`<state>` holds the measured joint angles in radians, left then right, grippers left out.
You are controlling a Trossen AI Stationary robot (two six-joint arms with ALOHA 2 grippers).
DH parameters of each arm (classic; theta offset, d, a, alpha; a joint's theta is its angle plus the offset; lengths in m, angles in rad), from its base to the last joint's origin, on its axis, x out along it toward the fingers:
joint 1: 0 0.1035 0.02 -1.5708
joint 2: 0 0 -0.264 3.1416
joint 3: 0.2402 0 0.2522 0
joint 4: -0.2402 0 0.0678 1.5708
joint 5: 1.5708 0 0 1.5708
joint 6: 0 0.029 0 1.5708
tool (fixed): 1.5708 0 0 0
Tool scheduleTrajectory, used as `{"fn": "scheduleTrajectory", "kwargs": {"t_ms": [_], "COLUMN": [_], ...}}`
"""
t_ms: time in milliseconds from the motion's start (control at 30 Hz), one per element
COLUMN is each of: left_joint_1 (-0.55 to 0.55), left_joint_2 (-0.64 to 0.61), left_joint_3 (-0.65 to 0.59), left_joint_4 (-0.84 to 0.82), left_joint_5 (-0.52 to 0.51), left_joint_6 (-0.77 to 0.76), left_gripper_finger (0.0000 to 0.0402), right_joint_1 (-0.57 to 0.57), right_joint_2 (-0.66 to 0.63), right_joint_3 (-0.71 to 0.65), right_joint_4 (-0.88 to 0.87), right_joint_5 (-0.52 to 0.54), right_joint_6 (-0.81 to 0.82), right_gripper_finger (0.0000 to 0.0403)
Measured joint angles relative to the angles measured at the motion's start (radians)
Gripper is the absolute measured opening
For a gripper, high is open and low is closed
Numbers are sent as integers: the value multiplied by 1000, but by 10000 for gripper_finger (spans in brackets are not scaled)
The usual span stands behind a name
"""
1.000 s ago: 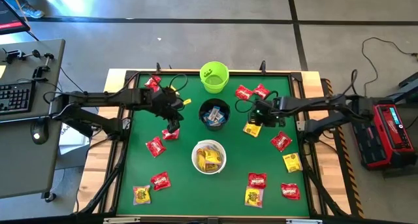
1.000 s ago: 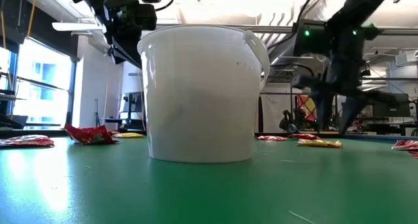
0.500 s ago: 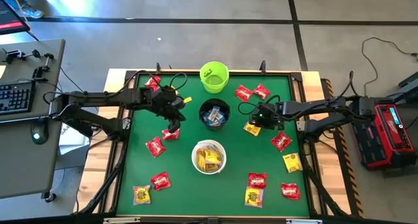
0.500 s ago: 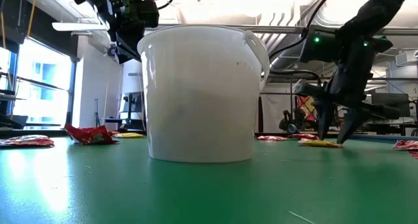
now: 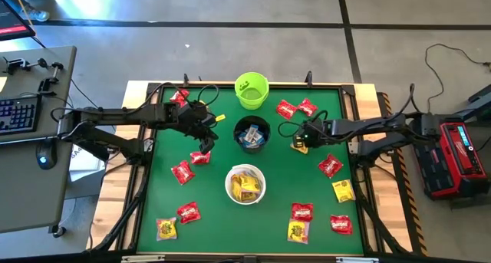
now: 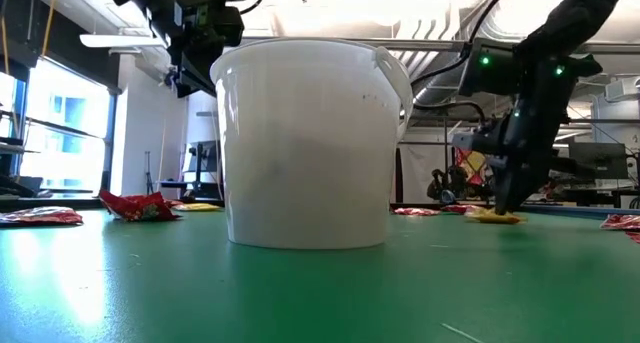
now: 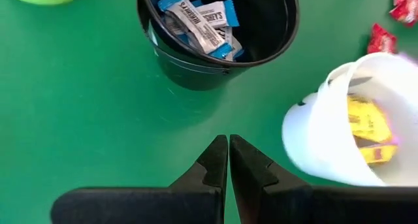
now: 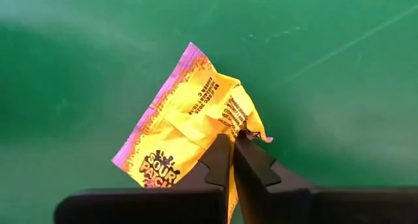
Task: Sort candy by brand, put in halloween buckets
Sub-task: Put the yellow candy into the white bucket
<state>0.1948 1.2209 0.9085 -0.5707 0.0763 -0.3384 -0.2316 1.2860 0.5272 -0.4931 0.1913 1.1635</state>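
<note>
Three buckets stand along the table's middle: lime green (image 5: 252,90) at the far edge, black (image 5: 252,134) with blue-and-white candy (image 7: 199,18), and white (image 5: 245,184) with yellow candy (image 7: 366,129). My right gripper (image 5: 298,146) is down on the mat right of the black bucket, shut on a yellow candy packet (image 8: 186,129). My left gripper (image 5: 204,144) hangs shut and empty above the mat, left of the black bucket and over a red packet (image 5: 200,157). My right gripper pinches the yellow packet between its two fingers at one crumpled long edge (image 8: 243,127), near a corner. The fingers come steeply from above. The pinched edge is puckered up, and the rest of the packet (image 6: 495,218) lies on the mat.
Loose red packets lie at the far right (image 5: 285,108), right (image 5: 330,166), near right (image 5: 301,212) and left (image 5: 182,172). Yellow packets lie at the right (image 5: 342,191) and near the front edge (image 5: 166,229). A raised frame (image 5: 146,179) rims the green mat.
My right gripper has sunk onto the yellow packet, tipping more upright and shifting slightly toward the black bucket. Its fingers, spread a moment ago, have shut on the packet's edge. The packet has crumpled there and stays on the mat.
</note>
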Motion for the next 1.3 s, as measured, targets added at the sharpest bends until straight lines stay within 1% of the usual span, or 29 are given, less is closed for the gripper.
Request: {"fn": "scheduleTrajectory", "kwargs": {"t_ms": [67,133,200,300,433,500,567,667,800,967,1067,1200,1300], "left_joint_1": [-8,-15,-15,-14,-19,-26,-29,-31,-31,-30,-29,-33,-33], "left_joint_2": [0,0,-1,-13,-41,-61,-81,-110,-143,-176,-191,-212,-222], "left_joint_3": [0,-1,-17,-64,-124,-161,-196,-249,-298,-329,-345,-364,-371], "left_joint_4": [3,31,100,176,239,272,299,330,348,355,351,357,355], "left_joint_5": [-33,-61,-60,-29,-18,-37,-59,-63,-64,-71,-133,-272,-281], "left_joint_6": [42,90,127,139,130,123,112,90,65,87,94,51,82], "left_gripper_finger": [7,7,7,7,7,7,7,7,7,7,7,7,7], "right_joint_1": [9,19,33,68,140,178,220,285,363,455,490,522,546], "right_joint_2": [-12,-21,-24,-29,-28,-29,-28,1,107,306,424,570,669], "right_joint_3": [23,58,99,191,358,452,534,650,785,981,1102,1230,1302], "right_joint_4": [-32,-79,-127,-161,-278,-330,-338,-324,-355,-399,-412,-432,-465], "right_joint_5": [3,42,87,103,153,183,190,189,185,169,116,48,40], "right_joint_6": [-19,-13,-13,-19,-63,-90,-156,-250,-302,-316,-330,-280,-222], "right_gripper_finger": [3,1,1,0,0,0,0,0,0,0,0,0,0]}}
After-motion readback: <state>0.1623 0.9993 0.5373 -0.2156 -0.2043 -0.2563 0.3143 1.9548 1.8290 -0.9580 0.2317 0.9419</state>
